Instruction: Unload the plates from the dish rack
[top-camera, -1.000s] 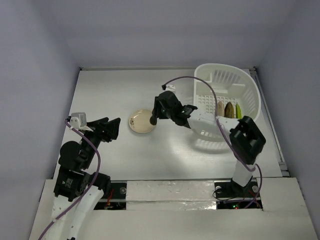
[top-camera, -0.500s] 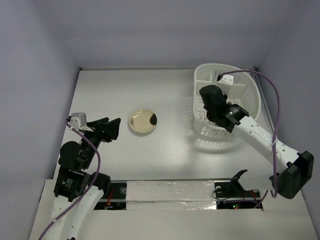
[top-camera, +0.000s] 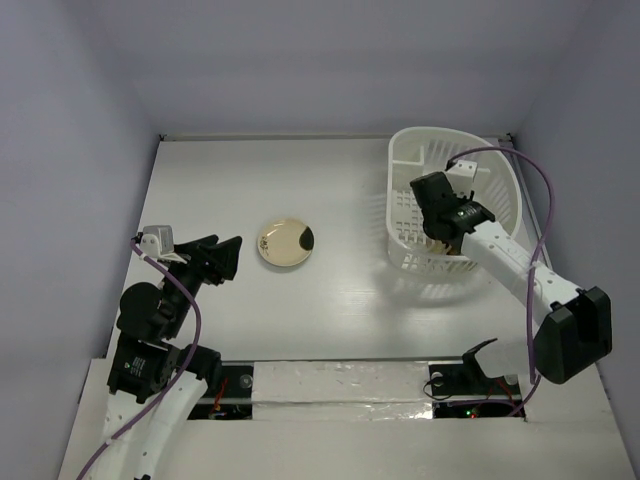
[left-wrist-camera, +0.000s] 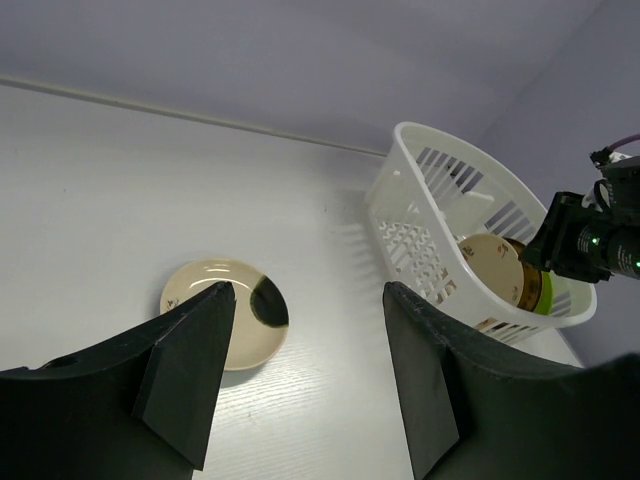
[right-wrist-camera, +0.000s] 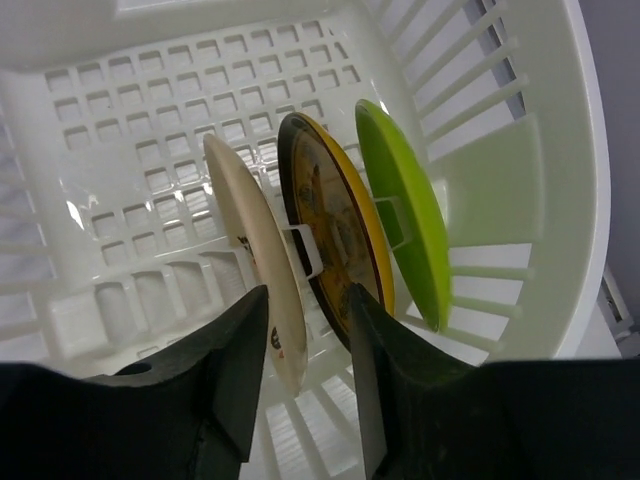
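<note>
Standing in rack (right-wrist-camera: 570, 150), 3 plates (right-wrist-camera: 335, 230) — 2 part-hidden by R jaws

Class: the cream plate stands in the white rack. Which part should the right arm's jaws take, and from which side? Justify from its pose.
Probably its top rim, coming down from above, one jaw on each face. The cream plate stands on edge in the dish rack, whose walls close off the sides, and a gap separates it from the amber plate.
</note>
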